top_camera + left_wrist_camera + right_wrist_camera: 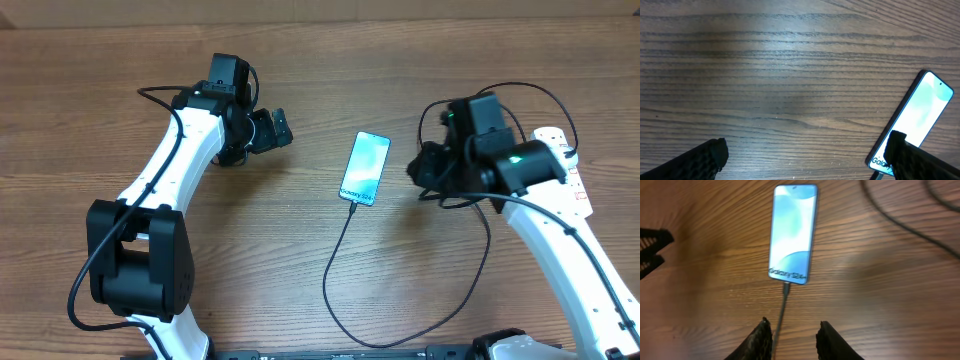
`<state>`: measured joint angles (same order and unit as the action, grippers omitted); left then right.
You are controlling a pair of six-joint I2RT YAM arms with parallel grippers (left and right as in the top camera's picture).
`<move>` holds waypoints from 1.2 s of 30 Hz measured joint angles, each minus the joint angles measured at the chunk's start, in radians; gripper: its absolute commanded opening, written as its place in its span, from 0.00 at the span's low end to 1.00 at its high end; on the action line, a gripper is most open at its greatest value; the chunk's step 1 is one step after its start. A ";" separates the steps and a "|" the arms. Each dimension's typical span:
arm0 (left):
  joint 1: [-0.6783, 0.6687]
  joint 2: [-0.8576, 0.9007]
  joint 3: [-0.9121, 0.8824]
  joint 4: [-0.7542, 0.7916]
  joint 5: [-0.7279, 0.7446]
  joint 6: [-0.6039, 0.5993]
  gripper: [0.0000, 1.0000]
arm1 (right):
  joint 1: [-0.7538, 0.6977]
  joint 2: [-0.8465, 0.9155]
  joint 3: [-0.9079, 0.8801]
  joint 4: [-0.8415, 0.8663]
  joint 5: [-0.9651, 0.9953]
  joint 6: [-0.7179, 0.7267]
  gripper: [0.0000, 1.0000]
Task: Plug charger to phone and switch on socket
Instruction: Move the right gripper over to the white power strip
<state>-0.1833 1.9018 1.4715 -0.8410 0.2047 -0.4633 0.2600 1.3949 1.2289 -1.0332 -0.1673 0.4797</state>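
The phone (364, 168) lies face up mid-table with its blue-teal screen lit, and it also shows in both wrist views (920, 120) (792, 232). The charger's thin black cable (335, 265) (782, 305) meets the phone's lower end, loops toward the front edge, and rises under my right arm, where its plug is hidden. The white socket (578, 190) lies at the far right, partly covered by that arm. My right gripper (415, 170) (794, 325) hovers just right of the phone, its jaws narrowly apart with the cable lying on the table under the gap. My left gripper (283, 130) (805, 145) stands wide open left of the phone.
Black robot cables (520, 90) arch over my right arm. In the right wrist view, dark cables (900, 220) cross the table's upper right. The left arm's base (242, 353) stands at the front left. The phone and its cable lie between the arms.
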 measured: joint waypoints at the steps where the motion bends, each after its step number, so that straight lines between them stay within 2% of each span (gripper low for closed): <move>1: 0.000 0.000 0.000 0.000 0.000 0.000 1.00 | -0.018 -0.001 0.006 -0.012 0.003 -0.011 0.33; 9: 0.000 0.000 0.000 0.002 0.000 0.000 1.00 | -0.175 -0.001 0.012 -0.103 0.023 -0.084 0.35; 14: 0.000 0.000 0.000 0.002 0.000 0.000 1.00 | -0.187 -0.001 0.012 -0.111 0.028 -0.137 0.29; 24: 0.000 0.000 0.000 0.002 0.000 0.000 1.00 | -0.187 -0.001 0.012 -0.131 0.128 -0.174 0.32; 26: 0.000 0.000 0.000 0.002 0.000 0.000 1.00 | -0.187 0.000 0.012 -0.132 0.138 -0.177 0.35; 29: 0.000 0.000 0.000 0.002 0.000 0.000 0.99 | -0.187 0.006 0.012 -0.130 0.148 -0.181 0.52; 34: 0.000 0.000 0.000 0.002 0.000 0.000 1.00 | -0.187 0.035 0.012 -0.119 0.150 -0.170 0.64; 36: 0.000 0.000 0.000 0.002 0.000 0.000 1.00 | -0.187 0.040 0.012 -0.114 0.151 -0.172 0.65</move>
<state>-0.1833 1.9018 1.4715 -0.8387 0.2047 -0.4633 0.0727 1.4353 1.2411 -1.1473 -0.0166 0.3080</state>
